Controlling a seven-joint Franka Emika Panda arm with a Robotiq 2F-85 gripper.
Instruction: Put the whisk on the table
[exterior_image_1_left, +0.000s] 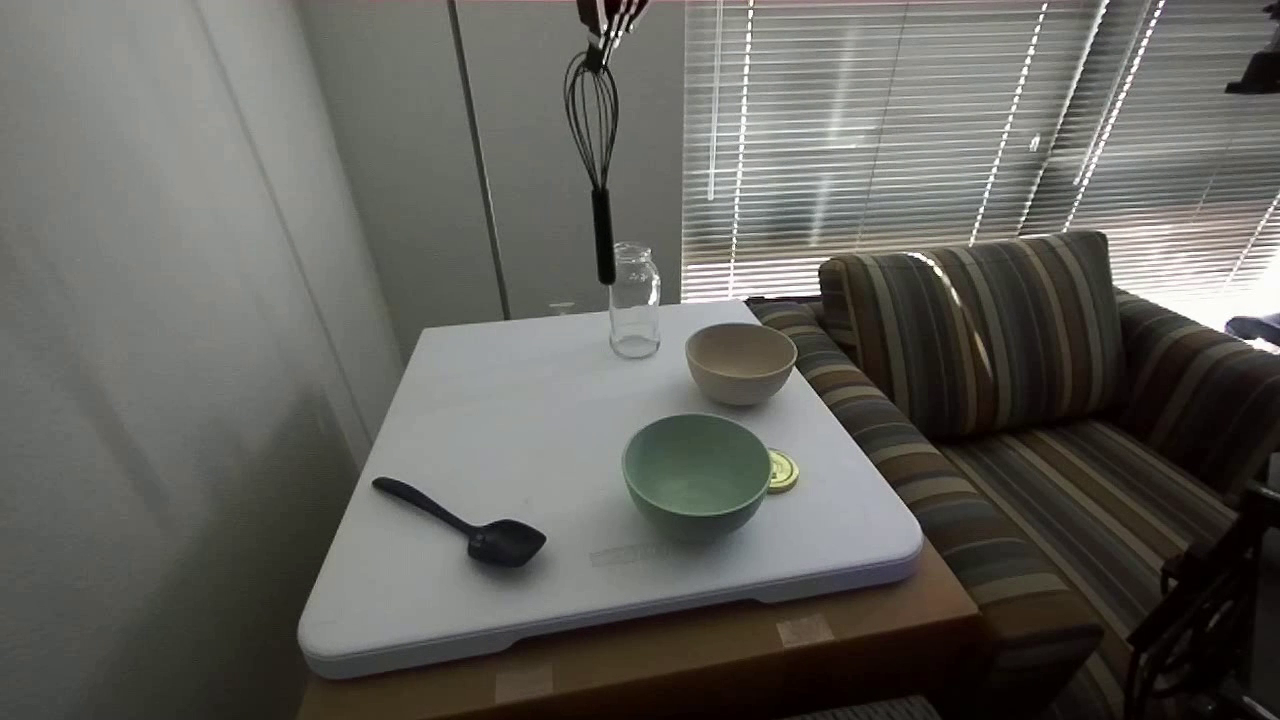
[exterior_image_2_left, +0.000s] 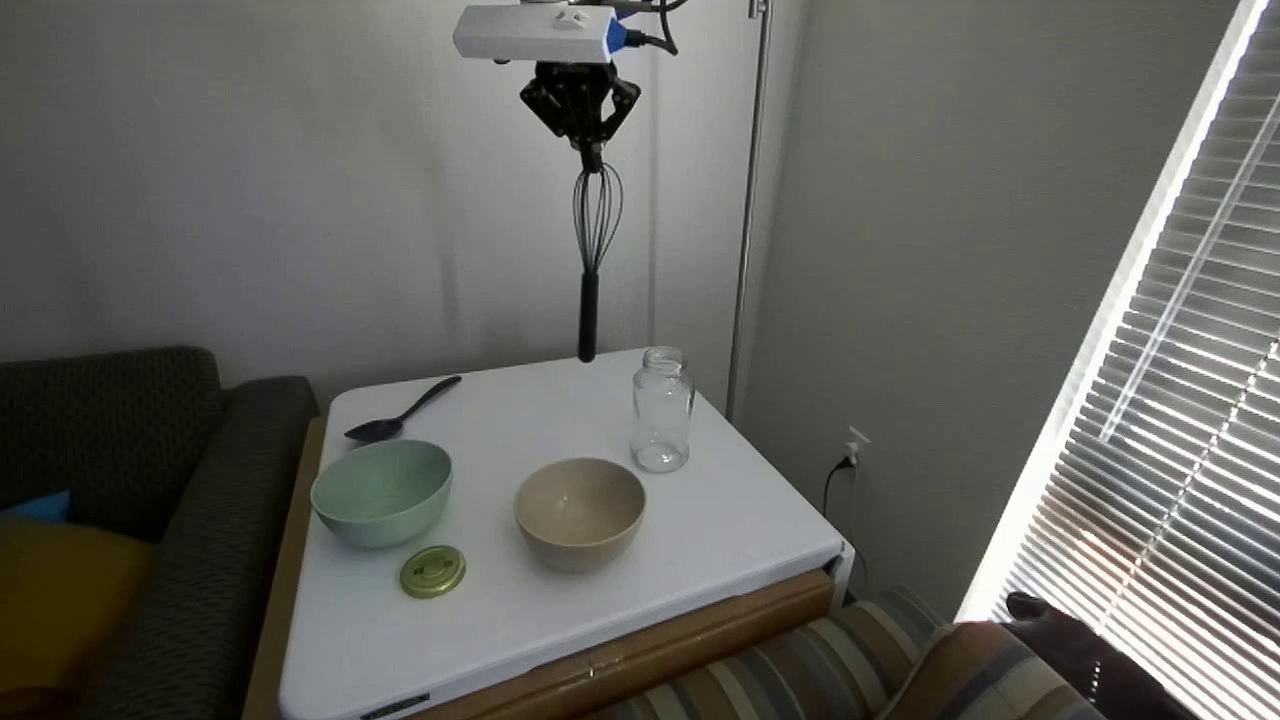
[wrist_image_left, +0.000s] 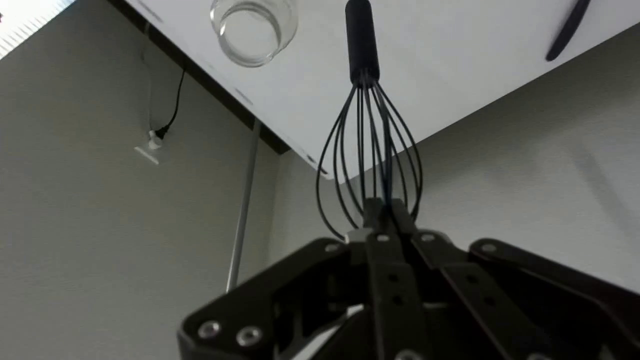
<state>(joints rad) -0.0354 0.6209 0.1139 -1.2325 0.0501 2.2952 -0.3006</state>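
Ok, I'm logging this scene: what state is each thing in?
Whisk: held in the air, handle down
Gripper: shut on the whisk's wire end
Black spoon: lying on the table
Gold lid: flat on the table
Glass jar: upright, uncapped
Green bowl: upright
Beige bowl: upright
Blinds: lowered

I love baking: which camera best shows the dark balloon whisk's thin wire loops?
The wrist view: the whisk appears largest there, strands mostly distinct. Both exterior views show it smaller, hanging from the black gripper.
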